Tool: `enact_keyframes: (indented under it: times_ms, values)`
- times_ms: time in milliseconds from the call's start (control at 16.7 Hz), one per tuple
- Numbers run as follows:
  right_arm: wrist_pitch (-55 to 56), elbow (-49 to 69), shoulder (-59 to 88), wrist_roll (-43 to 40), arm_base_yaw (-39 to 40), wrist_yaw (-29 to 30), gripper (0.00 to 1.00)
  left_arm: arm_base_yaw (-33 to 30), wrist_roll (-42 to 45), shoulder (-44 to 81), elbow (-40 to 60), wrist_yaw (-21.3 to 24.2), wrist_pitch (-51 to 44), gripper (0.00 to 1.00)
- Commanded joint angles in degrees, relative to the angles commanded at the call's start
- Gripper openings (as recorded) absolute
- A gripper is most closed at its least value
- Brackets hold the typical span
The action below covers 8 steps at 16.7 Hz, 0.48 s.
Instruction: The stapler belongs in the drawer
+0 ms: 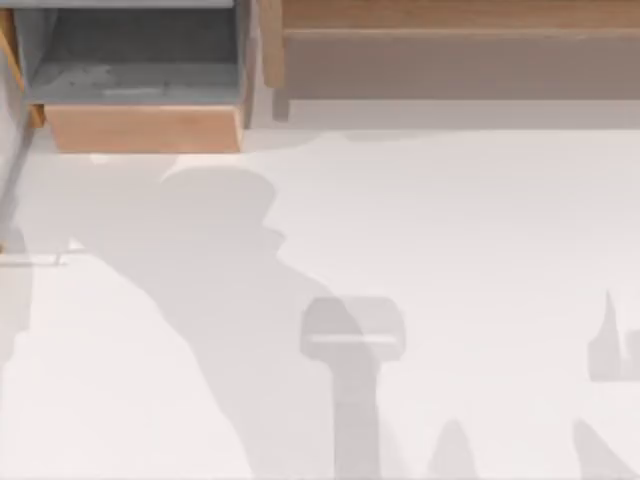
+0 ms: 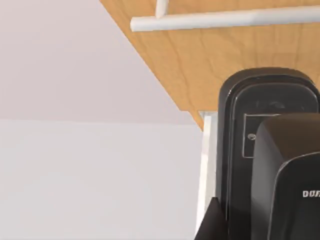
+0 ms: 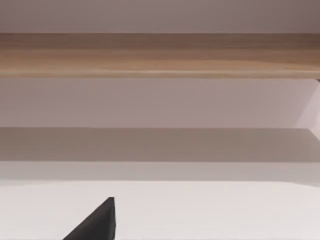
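Observation:
The stapler [image 2: 270, 150], black with a rounded end and a small grey mark, stands very close to the camera in the left wrist view. My left gripper [image 2: 212, 227] is shut on it, with a dark fingertip beside its lower edge. Just beyond it are the drawer's tan front panel [image 2: 200, 60] and its white bar handle [image 2: 225, 20]. In the top view the drawer [image 1: 145, 128] stands pulled out at the far left, showing its grey floor [image 1: 140, 60]. My right gripper [image 3: 100, 222] is a dark tip at the edge of the right wrist view, over the white table.
The long brown wooden shelf unit [image 1: 450, 50] runs along the far right of the table and also crosses the right wrist view [image 3: 160, 55]. The white tabletop [image 1: 420, 230] spreads in front of both, marked by arm shadows.

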Motion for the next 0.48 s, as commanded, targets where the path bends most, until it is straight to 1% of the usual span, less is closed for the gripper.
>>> enact_keyframes:
  times_ms: [240, 360, 480]
  values:
    - [0.0, 0.0, 0.0, 0.0, 0.0, 0.0, 1.0, -0.24, 0.3, -0.35, -0.24, 0.54, 0.3, 0.0]
    - [0.0, 0.0, 0.0, 0.0, 0.0, 0.0, 1.0, -0.33, -0.25, 2.76, -2.45, 1.5, -1.39, 0.0]
    - [0.0, 0.0, 0.0, 0.0, 0.0, 0.0, 1.0, -1.79, -1.02, 7.95, -4.55, 3.0, -3.79, 0.0]
